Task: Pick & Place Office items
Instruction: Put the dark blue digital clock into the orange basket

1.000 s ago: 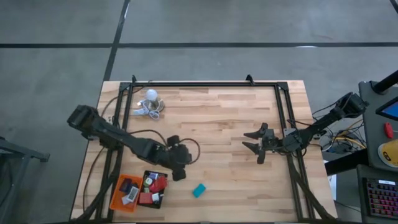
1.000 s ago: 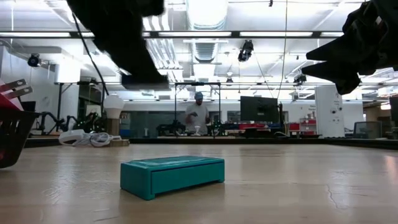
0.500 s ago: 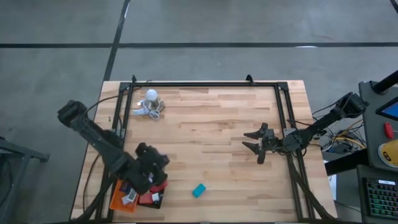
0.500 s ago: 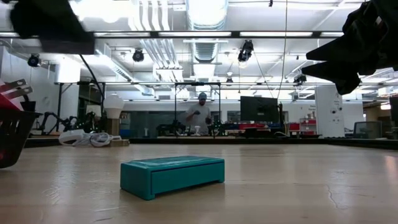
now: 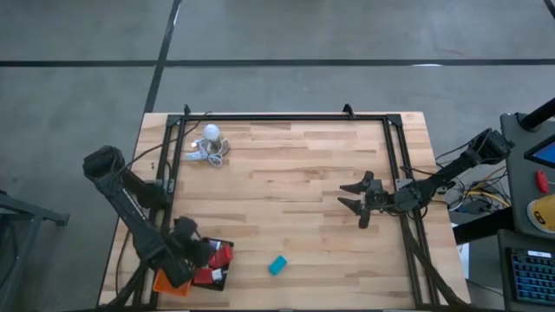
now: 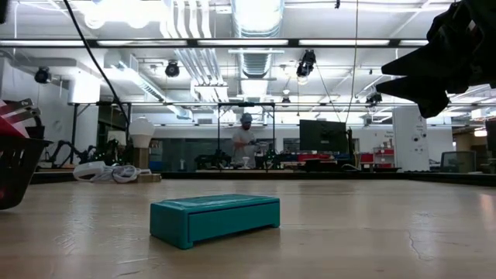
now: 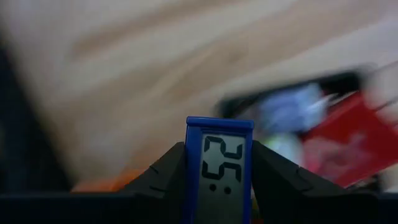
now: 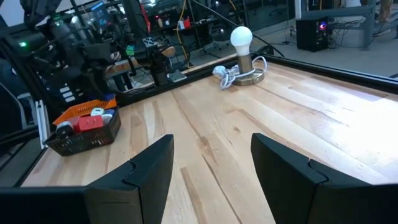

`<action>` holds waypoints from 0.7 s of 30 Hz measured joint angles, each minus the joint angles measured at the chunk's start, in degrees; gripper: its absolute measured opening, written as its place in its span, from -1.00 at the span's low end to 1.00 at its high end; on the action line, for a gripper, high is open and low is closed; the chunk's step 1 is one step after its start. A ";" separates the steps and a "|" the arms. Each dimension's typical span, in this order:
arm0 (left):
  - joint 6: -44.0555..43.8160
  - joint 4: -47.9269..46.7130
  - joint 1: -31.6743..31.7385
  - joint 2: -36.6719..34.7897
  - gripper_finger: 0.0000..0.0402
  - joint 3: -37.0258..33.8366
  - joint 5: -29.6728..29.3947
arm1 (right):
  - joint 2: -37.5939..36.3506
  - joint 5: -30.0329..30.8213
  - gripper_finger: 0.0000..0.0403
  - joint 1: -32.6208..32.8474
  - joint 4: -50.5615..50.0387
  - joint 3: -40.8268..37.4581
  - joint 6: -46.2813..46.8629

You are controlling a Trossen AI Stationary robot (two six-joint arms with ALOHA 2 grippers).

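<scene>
Trays at the table's near-left corner: we count an orange tray (image 5: 161, 283) and a black tray (image 5: 218, 276) side by side, holding small red and white pieces. Our left gripper (image 7: 219, 186) hangs above them, clenched on a blue digital clock (image 7: 218, 169). One teal block (image 5: 277, 265) lies loose on the wood, just beside the trays. Our right gripper (image 5: 355, 198) waits mid-right, fingers apart, empty.
</scene>
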 joint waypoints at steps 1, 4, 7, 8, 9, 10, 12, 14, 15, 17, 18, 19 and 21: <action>-1.86 -0.50 -0.52 0.26 -0.27 0.00 3.47 | 0.00 -0.01 0.04 0.00 -0.02 0.00 0.00; -6.39 -1.86 -1.93 1.22 -0.27 0.41 13.27 | 0.00 -0.01 0.04 0.01 -0.03 0.00 0.00; -9.38 -2.35 -3.42 2.21 -0.27 1.47 19.77 | 0.00 -0.02 0.04 0.00 -0.02 0.00 0.00; -10.18 -2.41 -3.97 2.59 -0.27 1.78 20.59 | 0.00 -0.02 0.04 0.02 -0.02 0.00 0.00; -11.07 -2.48 -4.47 3.01 -0.27 2.12 20.97 | 0.00 -0.02 0.04 0.00 -0.02 0.00 0.00; -11.88 -2.46 -4.88 3.41 -0.27 2.46 21.03 | 0.02 0.00 0.04 0.02 -0.02 0.00 0.00; -13.22 -2.38 -5.43 4.35 -0.27 2.88 20.64 | 0.02 0.00 0.04 0.01 -0.02 0.00 0.00; -13.69 -2.15 -5.50 5.39 -0.27 3.07 19.61 | 0.02 0.00 0.04 0.01 -0.02 0.00 0.00; -13.63 -1.93 -5.50 5.85 -0.27 3.13 18.95 | 0.02 -0.02 0.04 0.02 -0.02 0.00 0.00; -13.35 -1.88 -5.30 6.84 -0.27 3.15 17.85 | 0.02 -0.02 0.04 0.02 -0.02 0.00 0.00; -13.35 -1.71 -5.22 7.41 -0.27 3.14 17.79 | 0.02 0.00 0.04 0.00 -0.02 0.00 0.00; -13.39 -1.54 -5.19 7.96 -0.27 3.13 17.74 | 0.02 0.00 0.04 0.02 -0.02 0.00 0.00; -13.55 -1.41 -5.17 8.79 -0.27 3.13 17.69 | 0.02 -0.01 0.04 0.01 -0.02 0.00 0.00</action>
